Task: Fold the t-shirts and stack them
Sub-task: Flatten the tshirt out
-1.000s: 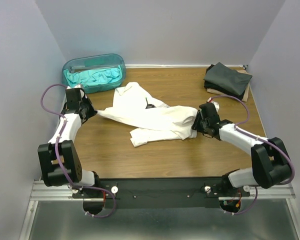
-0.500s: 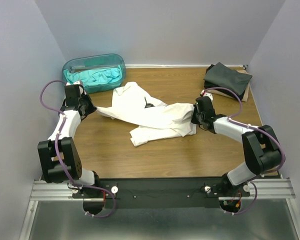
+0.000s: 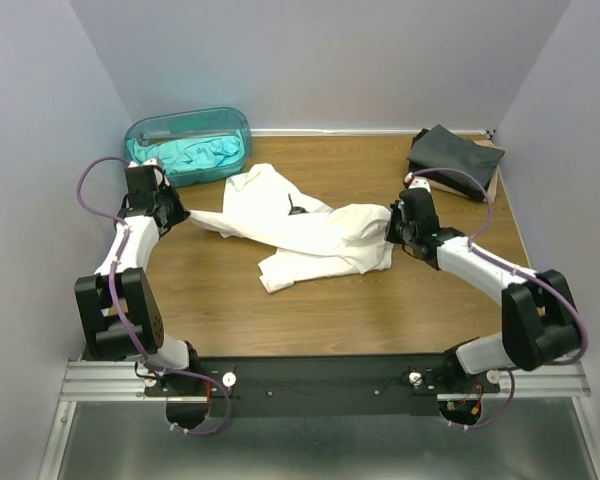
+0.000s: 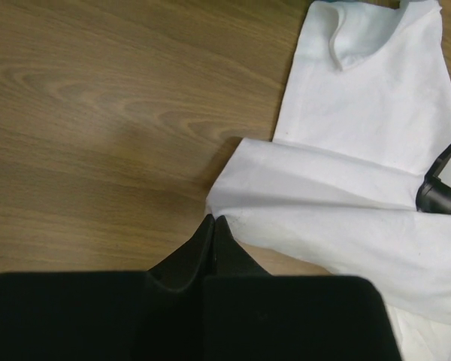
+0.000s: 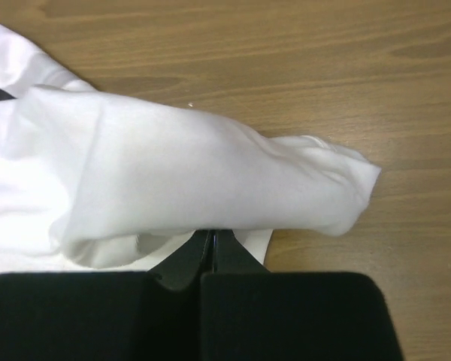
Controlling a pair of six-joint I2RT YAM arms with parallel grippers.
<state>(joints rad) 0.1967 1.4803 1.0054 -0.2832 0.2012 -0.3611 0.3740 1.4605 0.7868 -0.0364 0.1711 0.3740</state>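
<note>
Now the left gripper (image 4: 213, 227), jaws together, pinches the white t-shirt (image 3: 310, 235) at its left edge; the right gripper (image 5: 213, 239) seemingly clamps its right fold.

Wood-grain table (image 3: 420, 300), brown, walled on three sides. White shirt (image 3: 310, 235) sprawls rumpled across middle, long band of cloth running left to right, second fold bunched on near side, collar end toward far edge; small black object lying near centre. Translucent teal tub (image 3: 188, 143) sits at far left corner, just beside shirt's collar end. Tan board (image 3: 491, 182) lies at far right corner, folded dark shirts (image 3: 450, 160) stacked on it, well apart from white shirt.
</note>
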